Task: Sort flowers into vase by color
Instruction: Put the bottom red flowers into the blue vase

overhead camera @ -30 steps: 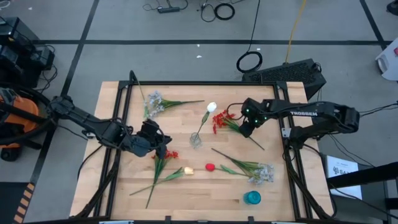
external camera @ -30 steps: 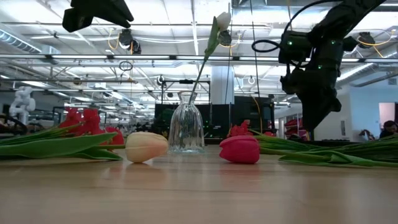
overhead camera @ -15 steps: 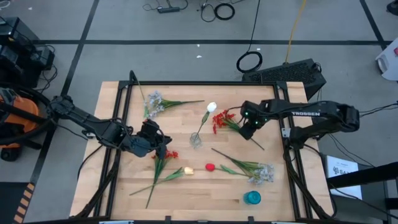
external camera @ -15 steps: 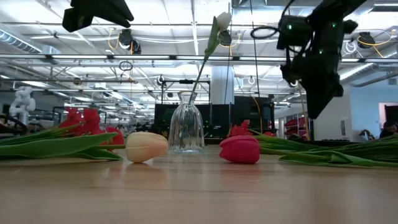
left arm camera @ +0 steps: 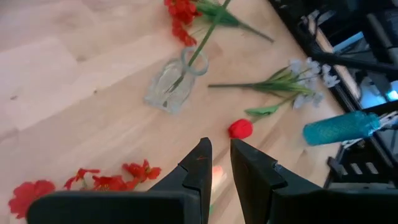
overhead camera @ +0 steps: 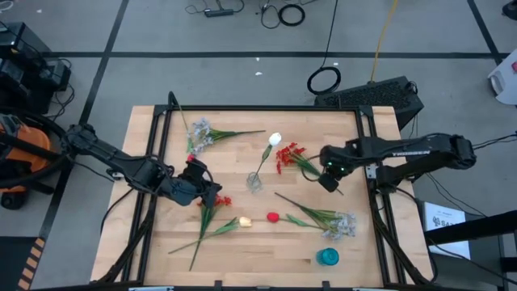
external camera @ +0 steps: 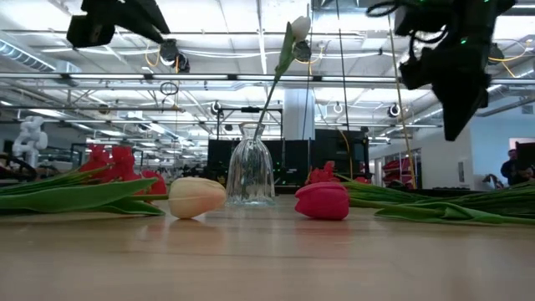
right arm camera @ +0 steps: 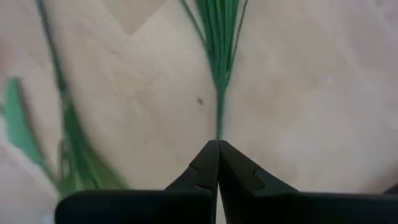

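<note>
The right claw point(overhead camera: 329, 181) hangs over the right part of the tabletop point(overhead camera: 145, 242) in the high view, above the end of the thin stem of the red cluster flower point(overhead camera: 287, 155). In the right wrist view its two fingers point(right arm camera: 205, 165) are pressed together with no gap, and the green stem point(right arm camera: 221, 37) runs away from the tips along the wood. I cannot tell if the very end of the stem is caught between the tips or only lies beyond them.

The left claw point(overhead camera: 203, 184) is at the center-left of the tabletop, just beside another red cluster flower point(overhead camera: 220, 200). Its fingers point(left arm camera: 199, 168) stand a little apart and hold nothing.

The glass vase point(overhead camera: 254, 183) stands upright in the middle of the tabletop with one white tulip point(overhead camera: 275, 139) in it, its stem leaning toward the upper right. In front of the vase, in the lower middle of the high view, a peach tulip bud point(overhead camera: 244, 221) and a red tulip bud point(overhead camera: 273, 217) lie near each other. One pale spray point(overhead camera: 199, 134) lies at the upper left of the tabletop and a second pale spray point(overhead camera: 339, 225) at the lower right. A teal vase point(overhead camera: 327, 257) stands near the lower right edge.
</note>
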Controlling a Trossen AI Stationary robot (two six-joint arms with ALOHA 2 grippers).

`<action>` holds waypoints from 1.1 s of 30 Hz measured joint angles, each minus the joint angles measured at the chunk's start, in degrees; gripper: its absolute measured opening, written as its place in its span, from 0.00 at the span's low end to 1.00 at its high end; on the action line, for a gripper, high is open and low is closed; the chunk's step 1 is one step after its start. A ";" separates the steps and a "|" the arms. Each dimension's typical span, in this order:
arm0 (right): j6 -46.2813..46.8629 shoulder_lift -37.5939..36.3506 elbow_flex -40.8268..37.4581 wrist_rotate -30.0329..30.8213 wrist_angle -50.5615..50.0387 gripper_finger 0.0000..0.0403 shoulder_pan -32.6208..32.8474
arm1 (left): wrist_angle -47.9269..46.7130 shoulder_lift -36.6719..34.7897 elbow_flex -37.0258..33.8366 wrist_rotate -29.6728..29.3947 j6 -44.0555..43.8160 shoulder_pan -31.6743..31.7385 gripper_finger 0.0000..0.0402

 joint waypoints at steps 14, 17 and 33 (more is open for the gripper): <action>6.43 -7.69 -0.53 1.72 0.67 0.00 4.93 | -6.70 11.66 -0.98 18.27 -19.04 0.23 0.18; 6.34 -7.69 -0.53 1.75 0.67 0.00 5.21 | -7.29 15.63 -0.98 23.87 -20.76 0.23 0.22; 5.64 -7.66 -0.53 1.92 0.67 0.00 6.27 | -6.88 27.42 -0.98 40.49 -28.38 -2.57 0.59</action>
